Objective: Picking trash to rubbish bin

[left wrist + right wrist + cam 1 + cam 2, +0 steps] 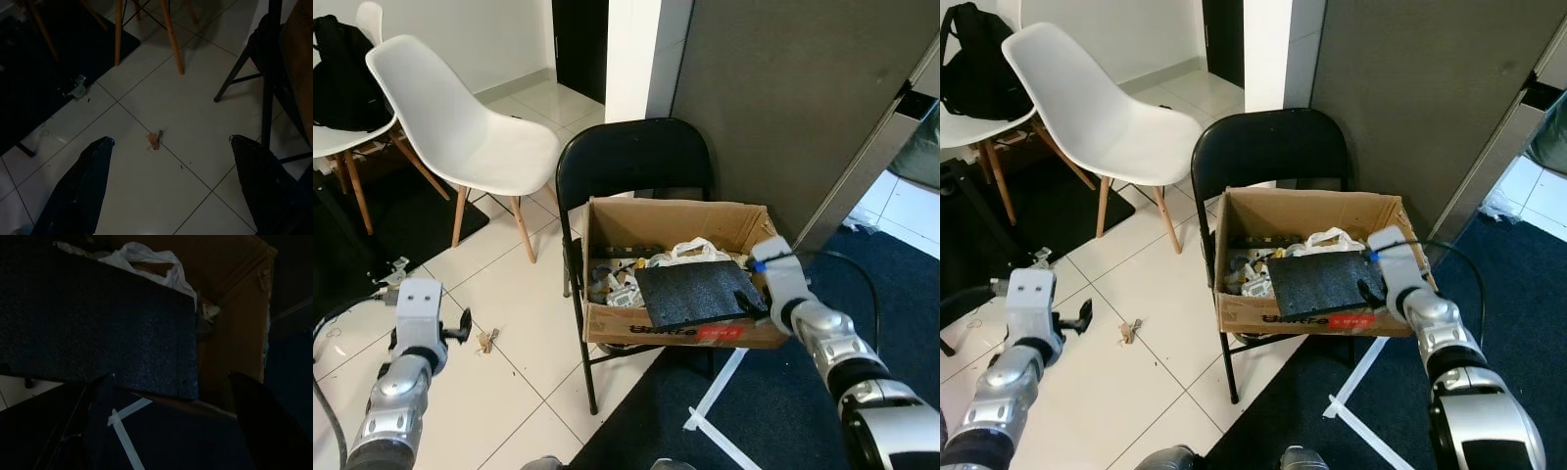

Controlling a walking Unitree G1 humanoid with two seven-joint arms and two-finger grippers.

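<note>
The cardboard box [680, 284] that serves as the rubbish bin sits on the seat of a black folding chair [631, 171], and a dark foam sheet [697, 292] lies tilted across its front part, resting on the trash inside with its lower edge over the front wall, beside a white plastic bag [690, 253] and other scraps. The right gripper [756, 294] is at the sheet's right edge, by the box's right wall; in its wrist view the two black fingers [266, 416] stand spread with the sheet in front of them, so it looks to be letting go or to have just let go, though whether a fingertip touches the foam cannot be told. To finish this step well, the sheet should be left lying inside the walls rather than hanging over the front, since it could slide off onto the dark carpet [773, 411], and the arm would do best to lift clear without catching the box, which might shift on the chair seat. One small brown scrap [155, 140] lies on the white tile floor [524, 323], near the chair's front leg, and the left gripper [460, 326] hovers above it with fingers wide apart, well placed to come down on it next
</note>
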